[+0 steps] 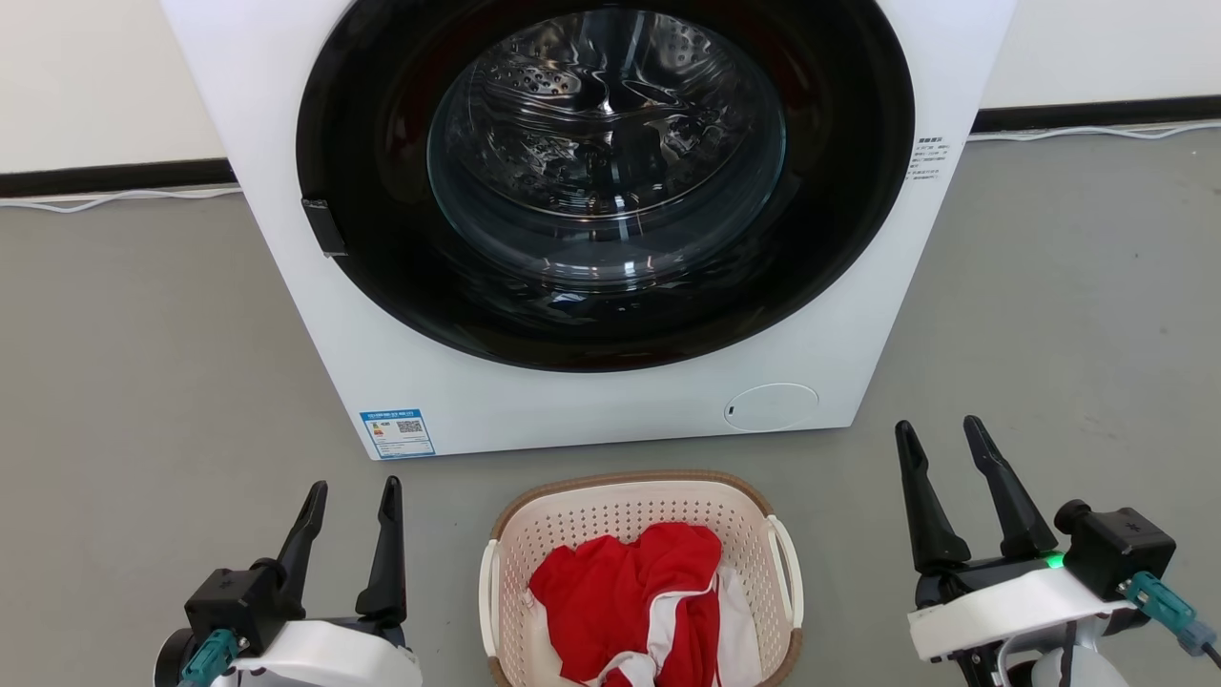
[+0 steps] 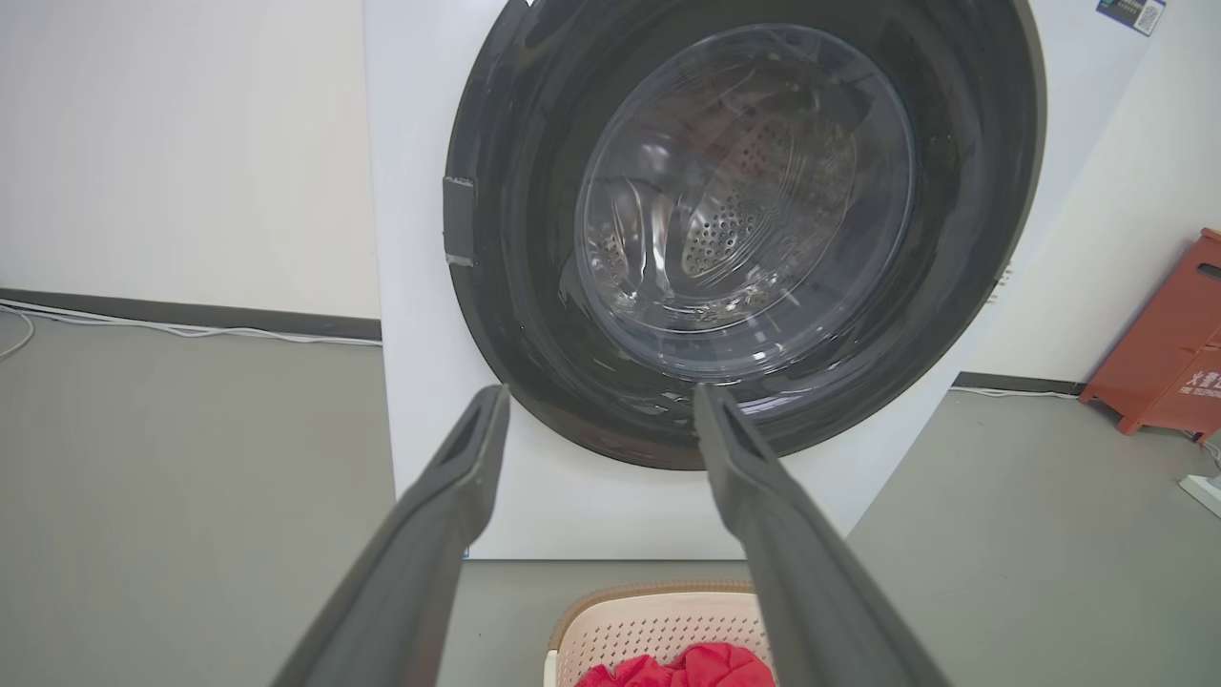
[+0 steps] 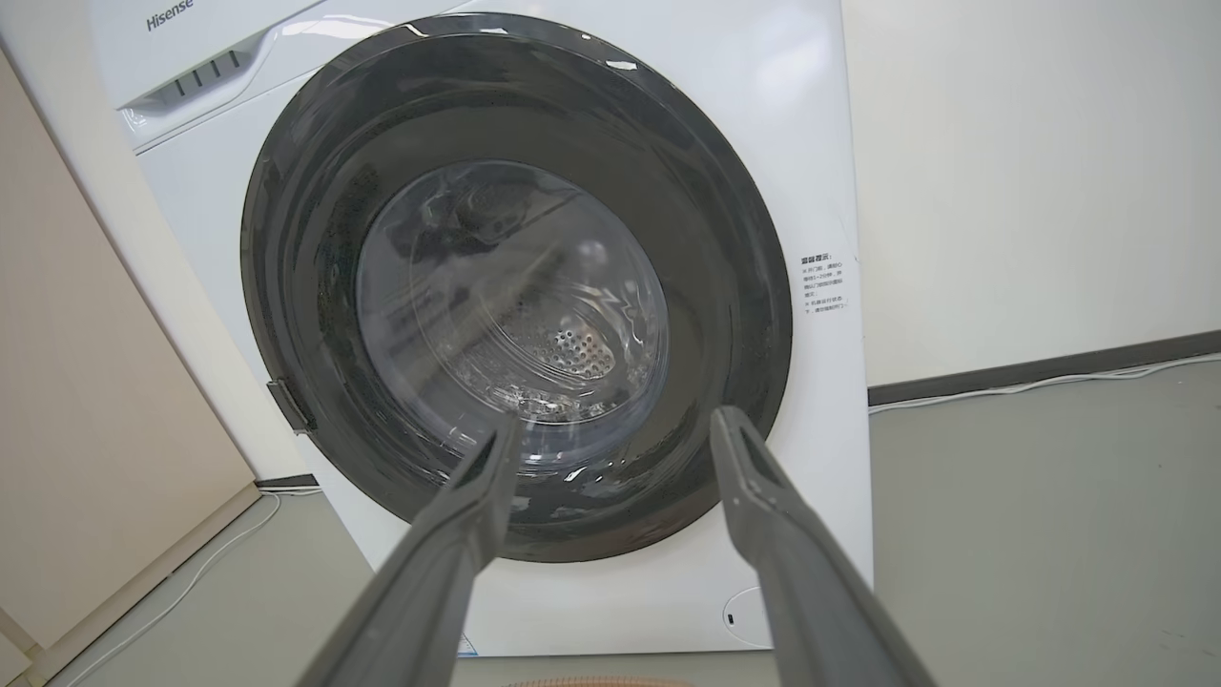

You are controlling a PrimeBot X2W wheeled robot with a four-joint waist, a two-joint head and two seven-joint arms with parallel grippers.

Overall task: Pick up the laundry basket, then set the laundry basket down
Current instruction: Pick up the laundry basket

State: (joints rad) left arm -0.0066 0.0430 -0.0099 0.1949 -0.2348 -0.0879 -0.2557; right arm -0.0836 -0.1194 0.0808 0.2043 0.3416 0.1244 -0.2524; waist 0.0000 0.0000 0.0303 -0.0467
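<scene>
The laundry basket sits on the grey floor between the two grippers, just in front of the washing machine and apart from it. A red garment with some white cloth lies heaped inside.

Left gripper — fingers spread wide, holding nothing, clear of the basket's left handle. Right gripper — likewise wide and empty, well off the right handle.

The machine's round dark door is shut. A white cable runs along the skirting.

Writing: "Hisense" on the top panel; a blue label with a QR code at the front's lower left corner; a sticker of small print, unreadable. A red-orange object stands beside the machine, its white characters illegible.
</scene>
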